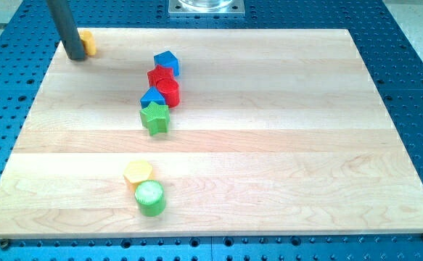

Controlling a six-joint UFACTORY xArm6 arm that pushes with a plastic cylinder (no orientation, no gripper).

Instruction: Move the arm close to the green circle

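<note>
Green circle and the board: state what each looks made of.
Green circle: likely plastic, matte, with fine ridged lines across its top, perhaps 3D-printed. Board: light wood, smooth, with visible grain and plank seams. My tip is far off, at the view's top left.

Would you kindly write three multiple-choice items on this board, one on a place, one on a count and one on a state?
1. Where is the green circle?
A. the view's top right
B. the view's bottom, left of centre
C. inside the central cluster

2. How many blue blocks show?
A. one
B. two
C. four

3. What does my tip stand beside?
A. the green circle
B. the green star
C. a small yellow block

Answers:
1 B, since it sits near the wooden board's lower edge, against the yellow hexagon.
2 B, one atop the cluster and one above the green star.
3 C, since the tip is by the yellow block at the view's top left.
</note>
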